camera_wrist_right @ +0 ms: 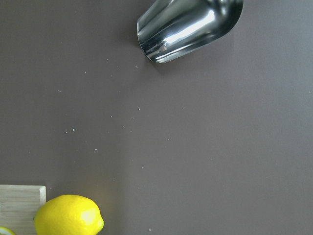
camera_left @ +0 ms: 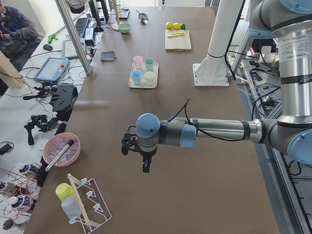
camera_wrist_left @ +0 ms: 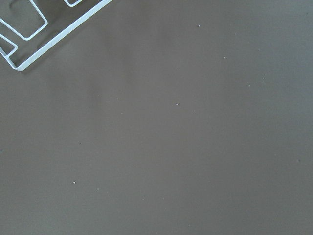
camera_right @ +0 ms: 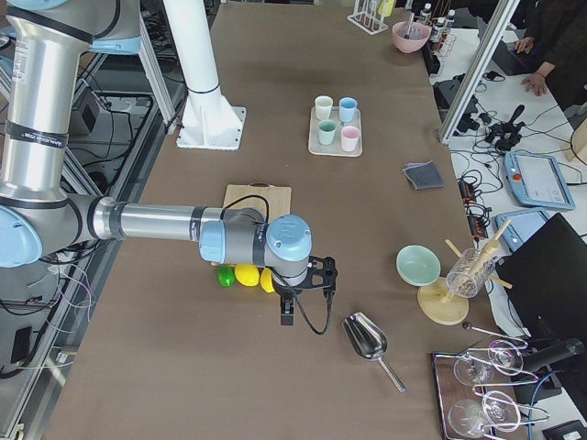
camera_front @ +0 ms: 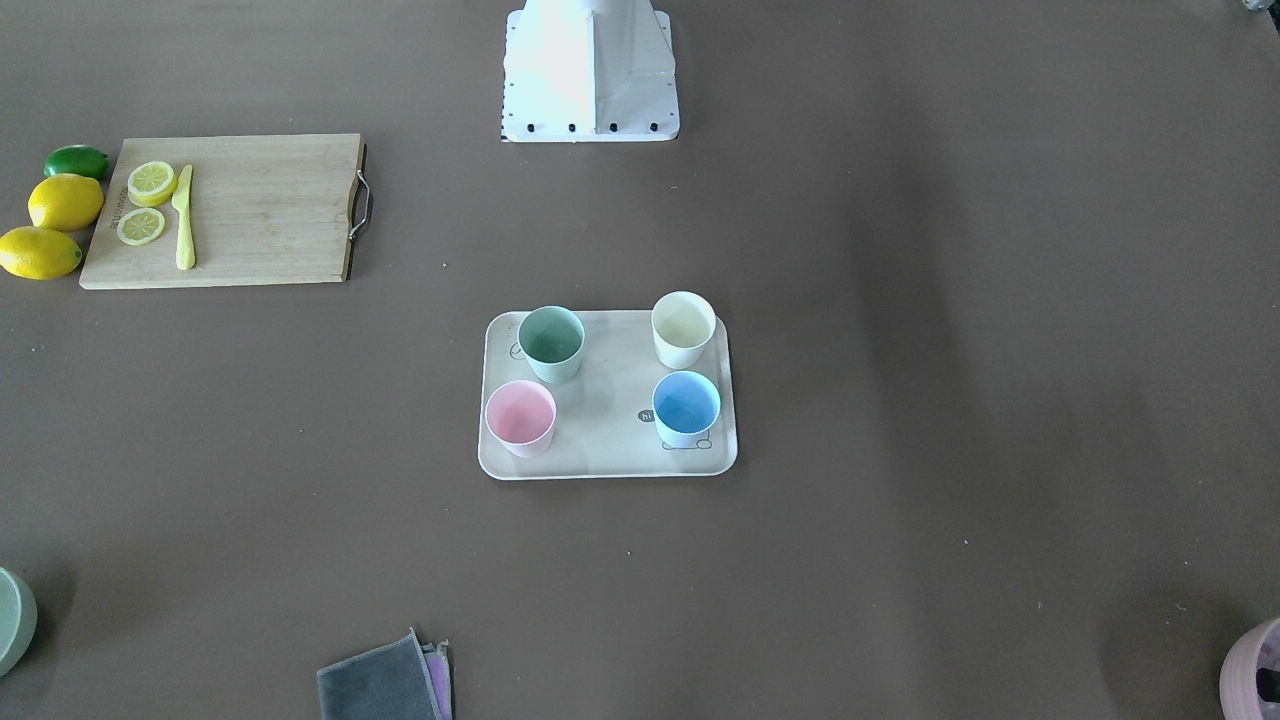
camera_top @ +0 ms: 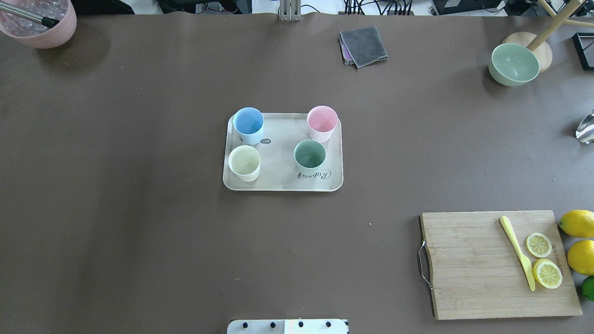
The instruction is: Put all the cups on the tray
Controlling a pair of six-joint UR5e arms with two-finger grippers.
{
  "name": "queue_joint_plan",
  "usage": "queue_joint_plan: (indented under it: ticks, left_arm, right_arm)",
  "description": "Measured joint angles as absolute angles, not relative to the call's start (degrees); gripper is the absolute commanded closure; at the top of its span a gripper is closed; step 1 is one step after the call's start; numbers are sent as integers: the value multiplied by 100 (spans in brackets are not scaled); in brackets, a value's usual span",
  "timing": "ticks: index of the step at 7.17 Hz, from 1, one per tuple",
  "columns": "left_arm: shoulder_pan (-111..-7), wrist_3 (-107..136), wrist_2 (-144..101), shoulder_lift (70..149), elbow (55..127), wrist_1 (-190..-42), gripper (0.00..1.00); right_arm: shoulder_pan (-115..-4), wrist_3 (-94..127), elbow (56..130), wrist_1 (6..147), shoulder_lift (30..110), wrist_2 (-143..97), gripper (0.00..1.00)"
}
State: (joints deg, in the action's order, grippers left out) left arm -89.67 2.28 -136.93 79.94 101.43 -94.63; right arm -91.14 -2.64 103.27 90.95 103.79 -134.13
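Observation:
The beige tray (camera_top: 280, 160) lies at the table's middle, also in the front view (camera_front: 610, 430). On it stand four cups upright: light blue (camera_top: 248, 124), pink (camera_top: 322, 122), mint green (camera_top: 310, 155) and cream-white (camera_top: 244, 162). My left gripper (camera_left: 145, 163) hangs over bare table far from the tray, near the table's left end; it shows only in the left side view, so I cannot tell its state. My right gripper (camera_right: 286, 312) hangs near the lemons at the right end, seen only in the right side view; I cannot tell its state.
A wooden cutting board (camera_top: 487, 273) with lemon slices and a yellow knife lies near right, lemons (camera_top: 577, 222) beside it. A green bowl (camera_top: 514, 64), pink bowl (camera_top: 44, 23) and grey cloth (camera_top: 363, 45) sit at the far edge. A metal scoop (camera_wrist_right: 188, 27) and wire rack (camera_wrist_left: 34, 29) lie at the ends.

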Motion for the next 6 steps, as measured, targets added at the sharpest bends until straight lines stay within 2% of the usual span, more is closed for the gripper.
queue_joint_plan:
  ticks: [6]
  left_arm:
    - [-8965, 228, -13691, 7998, 10149, -9449, 2]
  right_arm:
    - [-9114, -271, 10327, 9091, 10388, -13464, 0]
